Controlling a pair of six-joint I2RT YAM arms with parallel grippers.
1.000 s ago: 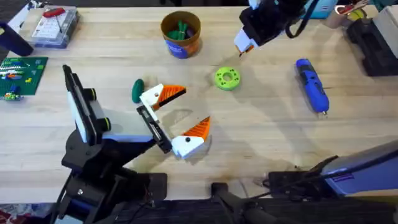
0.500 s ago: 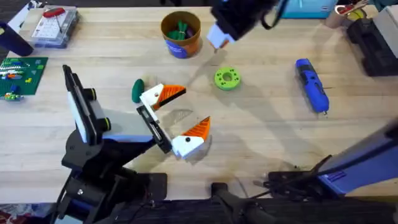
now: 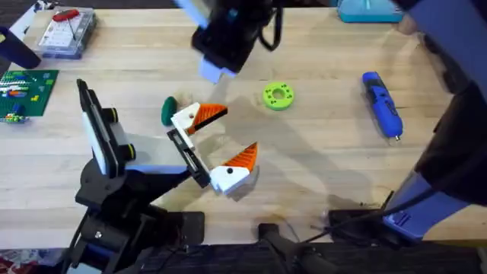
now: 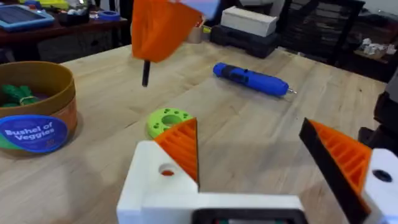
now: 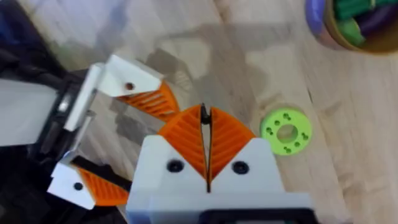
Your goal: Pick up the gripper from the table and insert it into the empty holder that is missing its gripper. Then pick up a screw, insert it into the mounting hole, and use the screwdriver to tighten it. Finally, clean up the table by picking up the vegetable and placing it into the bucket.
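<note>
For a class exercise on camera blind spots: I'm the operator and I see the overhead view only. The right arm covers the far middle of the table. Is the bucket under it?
Observer: Yes. The left wrist view shows the bucket standing upright on the table, with green pieces inside.
Operator: Is the right gripper open or shut?
Observer: Shut. In the right wrist view the right gripper has its orange pads closed on a thin black rod.
Operator: Any writing on the bucket?
Observer: Its blue label reads "Bushel of Veggies".
</note>
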